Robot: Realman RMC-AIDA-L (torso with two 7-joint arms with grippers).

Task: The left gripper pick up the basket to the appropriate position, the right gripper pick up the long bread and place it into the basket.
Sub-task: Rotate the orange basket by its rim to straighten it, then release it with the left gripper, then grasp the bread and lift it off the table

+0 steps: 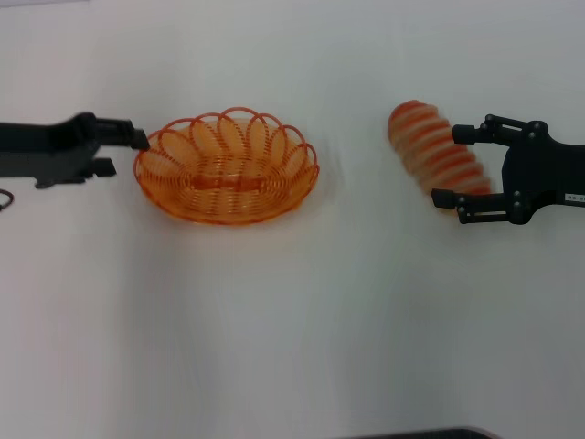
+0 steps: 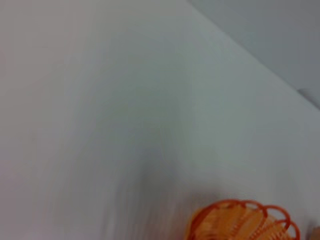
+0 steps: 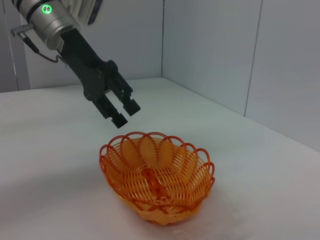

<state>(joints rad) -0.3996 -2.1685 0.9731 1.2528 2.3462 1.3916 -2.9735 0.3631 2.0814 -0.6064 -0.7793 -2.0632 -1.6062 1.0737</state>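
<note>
- Fingers of left gripper (image 1: 128,153) are sitting parted, empty, tips just at the basket (image 1: 227,166) rim's left end; in the right wrist view they are hanging just above the rim.
- Right gripper (image 1: 448,165) is holding its open fingers above the long bread (image 1: 435,153), not clamping it.
- Bread is lying on the white table (image 1: 292,320), well right of the basket.
- Pale wall panels (image 3: 220,50) are backing the table.

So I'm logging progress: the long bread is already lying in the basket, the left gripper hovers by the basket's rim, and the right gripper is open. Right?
Not quite. The long bread is not in the basket; the head view shows it on the table beneath the open right gripper's fingers. The basket is empty, as the right wrist view confirms. The left gripper is indeed by its rim.
</note>
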